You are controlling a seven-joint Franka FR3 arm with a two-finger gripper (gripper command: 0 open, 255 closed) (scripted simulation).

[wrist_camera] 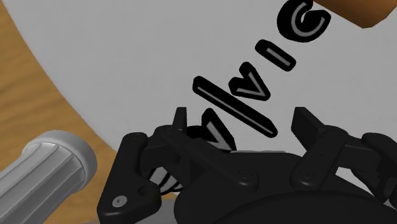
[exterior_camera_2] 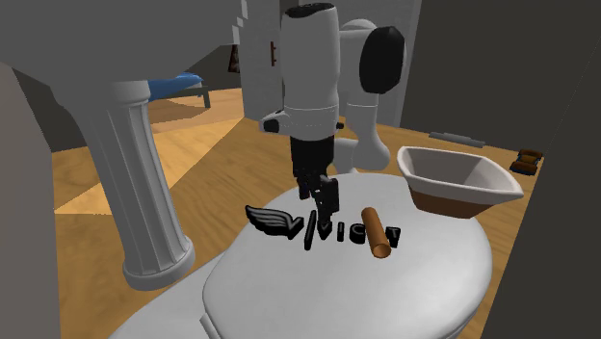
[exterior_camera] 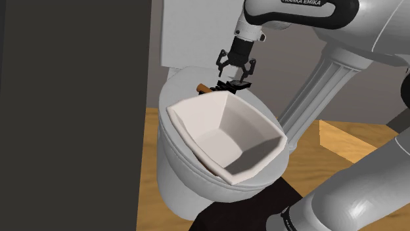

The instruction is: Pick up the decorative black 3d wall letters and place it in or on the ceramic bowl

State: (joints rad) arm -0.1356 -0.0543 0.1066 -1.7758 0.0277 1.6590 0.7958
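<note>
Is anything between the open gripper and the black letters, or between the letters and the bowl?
Nothing visible separates the open gripper from the black letters just below it. A brown cylinder lies at the letters' end nearest the bowl, so a low path there would likely meet it.

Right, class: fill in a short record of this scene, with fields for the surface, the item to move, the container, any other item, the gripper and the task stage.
Surface: toilet lid, white and closed
Item to move: black letters, lying flat on the lid
Container: white bowl, brown base, empty, on the lid at the second exterior view's right
Other item: brown cylinder, lying at the letters' bowl-side end
Gripper: gripper, fingers apart, just over the letters, holding nothing
Task stage: letters not yet picked up
</note>
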